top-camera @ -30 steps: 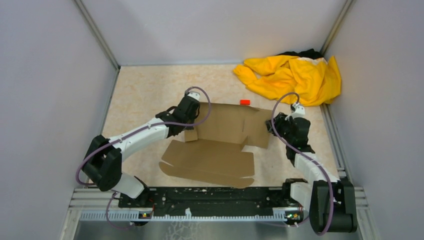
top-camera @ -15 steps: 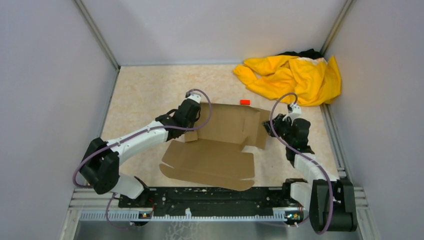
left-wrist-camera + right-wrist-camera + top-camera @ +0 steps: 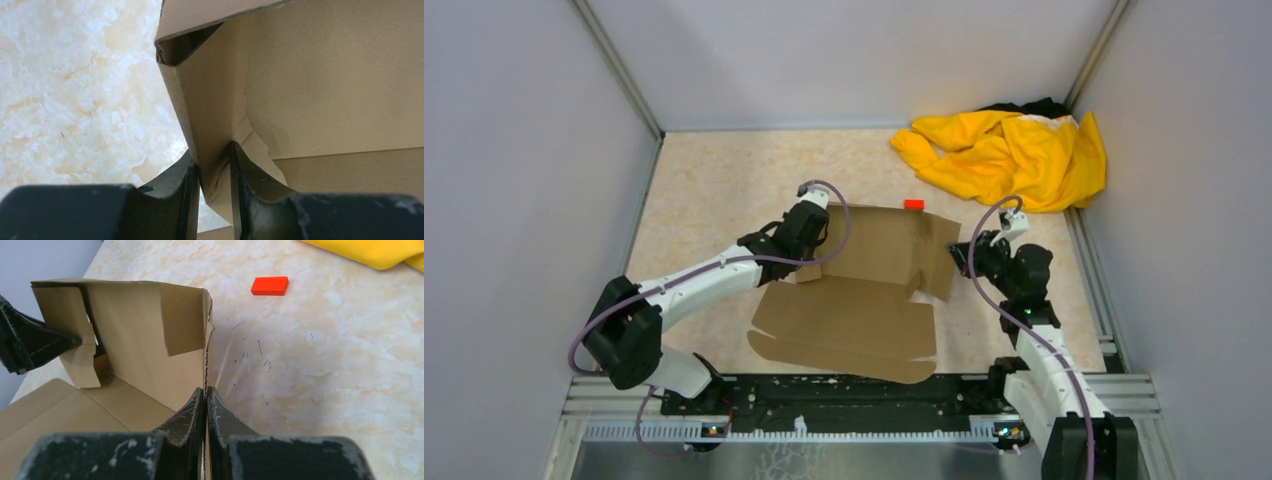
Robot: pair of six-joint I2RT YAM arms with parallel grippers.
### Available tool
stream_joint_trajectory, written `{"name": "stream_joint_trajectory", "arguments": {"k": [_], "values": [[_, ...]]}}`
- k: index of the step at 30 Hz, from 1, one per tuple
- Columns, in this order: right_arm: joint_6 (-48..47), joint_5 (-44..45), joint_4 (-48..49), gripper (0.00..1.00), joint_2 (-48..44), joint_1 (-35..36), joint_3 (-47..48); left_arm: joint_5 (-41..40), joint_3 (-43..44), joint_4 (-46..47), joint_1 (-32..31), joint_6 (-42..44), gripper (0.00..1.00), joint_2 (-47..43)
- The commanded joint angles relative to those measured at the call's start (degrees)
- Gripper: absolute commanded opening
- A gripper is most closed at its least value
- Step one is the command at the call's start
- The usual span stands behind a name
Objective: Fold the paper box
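Left gripper [image 3: 212, 165] mine: fingers [image 3: 186, 182] clamped on left side wall of paper box [image 3: 874, 290], cardboard pinched between. Right gripper [image 3: 206, 395] squeezed tight on upright edge of box's right side wall. Box sits mid-table [image 3: 714, 180]: back panel and both side walls raised, lid panel flat toward arm bases, its near edge close to base rail [image 3: 854, 390]. Red block [image 3: 269, 285] just past far right corner, not touching. Yellow cloth [image 3: 1014, 155] heaped in far right corner. Bare tabletop left of box and beyond it; narrower strip right of right gripper.
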Motion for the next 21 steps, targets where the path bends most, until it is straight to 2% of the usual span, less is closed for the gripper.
{"name": "stream_joint_trajectory", "arguments": {"k": [1,9,15,18,21], "values": [[-2.08,-2.56,-0.06,0.02,-2.13,2.57,2.04,-3.32,-1.23,-2.9,-0.97,3.44,0.3,0.65],[-1.37,1.6,0.08,0.01,-2.26,9.42,1.42,-4.15,-1.73,-3.14,-1.76,2.95,0.3,0.37],[-0.95,3.86,2.94,0.02,2.14,14.45,2.26,-3.37,-2.39,-2.8,-1.81,2.92,0.31,0.64],[-0.59,3.77,4.74,0.08,5.25,15.26,2.65,-2.86,-2.72,-2.28,-1.8,3.06,0.31,0.67],[-0.74,4.31,4.53,0.22,6.54,15.41,3.46,-2.78,-2.82,-2.13,-1.82,3.26,0.31,0.59]]}}
